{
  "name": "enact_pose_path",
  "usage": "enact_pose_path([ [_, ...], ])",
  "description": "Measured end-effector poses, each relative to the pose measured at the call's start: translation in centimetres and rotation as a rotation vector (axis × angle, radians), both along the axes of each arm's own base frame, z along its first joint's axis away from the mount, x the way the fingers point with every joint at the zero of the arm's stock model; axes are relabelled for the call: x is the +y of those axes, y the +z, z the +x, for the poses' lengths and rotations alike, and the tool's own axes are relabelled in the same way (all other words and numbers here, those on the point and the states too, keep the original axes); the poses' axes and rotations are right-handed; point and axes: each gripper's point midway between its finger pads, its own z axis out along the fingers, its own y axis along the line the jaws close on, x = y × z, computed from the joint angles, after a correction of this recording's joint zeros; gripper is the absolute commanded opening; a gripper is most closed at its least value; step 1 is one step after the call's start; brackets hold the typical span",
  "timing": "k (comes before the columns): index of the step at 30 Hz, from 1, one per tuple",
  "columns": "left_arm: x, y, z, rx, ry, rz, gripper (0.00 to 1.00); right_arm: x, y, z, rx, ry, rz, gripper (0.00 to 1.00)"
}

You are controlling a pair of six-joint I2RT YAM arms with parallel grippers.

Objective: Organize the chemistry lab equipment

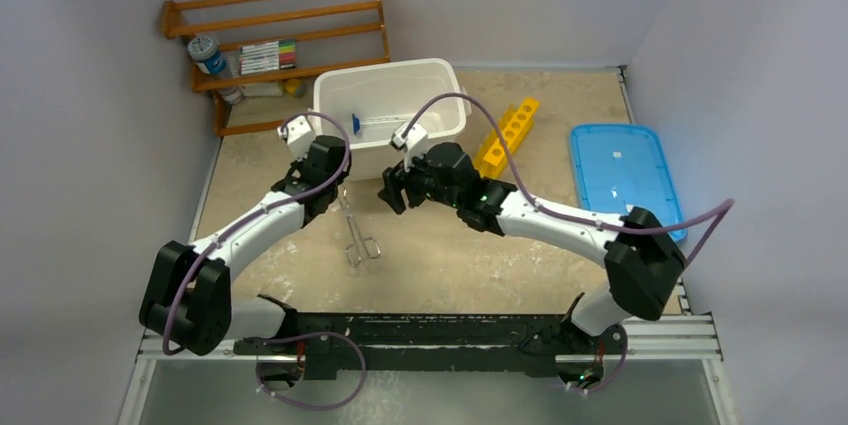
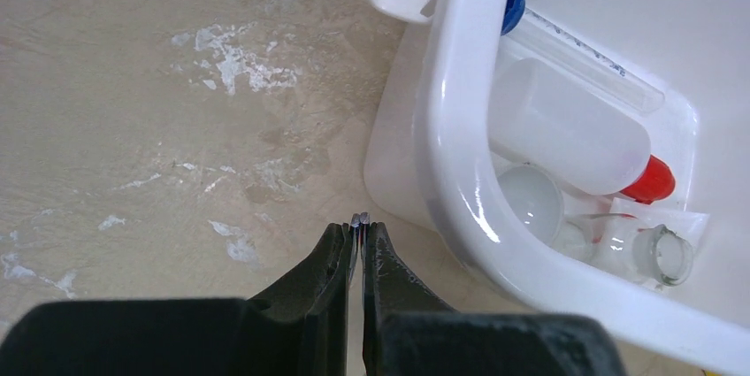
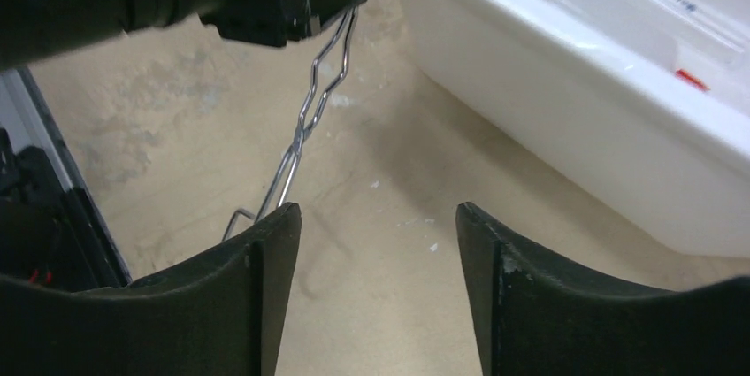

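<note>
Metal scissor-handled tongs (image 1: 357, 235) (image 3: 309, 111) slope from my left gripper (image 1: 338, 190) (image 2: 358, 230) down toward the table. That gripper is shut on their tips (image 2: 360, 218), just outside the white bin (image 1: 390, 67) (image 2: 451, 128). Inside the bin lie a squeeze bottle (image 2: 566, 133) with a red cap, a thin blue-ended tube (image 2: 584, 57) (image 1: 385, 122), a round clear dish (image 2: 531, 199) and a tiny glass jar (image 2: 659, 252). My right gripper (image 1: 392, 190) (image 3: 378, 212) is open over bare table to the right of the tongs, holding nothing. Its left finger hides the tongs' handles.
A yellow tube rack (image 1: 508, 132) lies right of the bin, and a blue lid (image 1: 625, 175) lies farther right. A wooden shelf (image 1: 280, 35) at the back left holds coloured markers (image 1: 267, 55). Walls close in on both sides.
</note>
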Motion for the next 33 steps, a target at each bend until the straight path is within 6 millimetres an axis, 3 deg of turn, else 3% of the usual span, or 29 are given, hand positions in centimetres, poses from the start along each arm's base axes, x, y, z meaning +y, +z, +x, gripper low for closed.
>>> enact_pose_path([
  [5, -0.4, 0.6, 0.0, -0.002, -0.015, -0.016, 0.00, 1.9, -4.1, -1.1, 0.057, 0.059, -0.065, 0.80],
  [9, -0.6, 1.1, -0.3, -0.003, -0.029, -0.032, 0.00, 3.0, -5.7, -1.7, 0.085, 0.104, -0.076, 0.81],
  [21, -2.1, 2.4, -0.3, -0.027, -0.081, -0.110, 0.00, 6.5, -4.6, -1.5, 0.071, 0.200, -0.001, 0.79],
  [33, -2.0, 5.3, -0.4, -0.102, -0.085, -0.140, 0.00, 8.7, -7.4, -2.7, 0.130, 0.272, -0.020, 0.71],
])
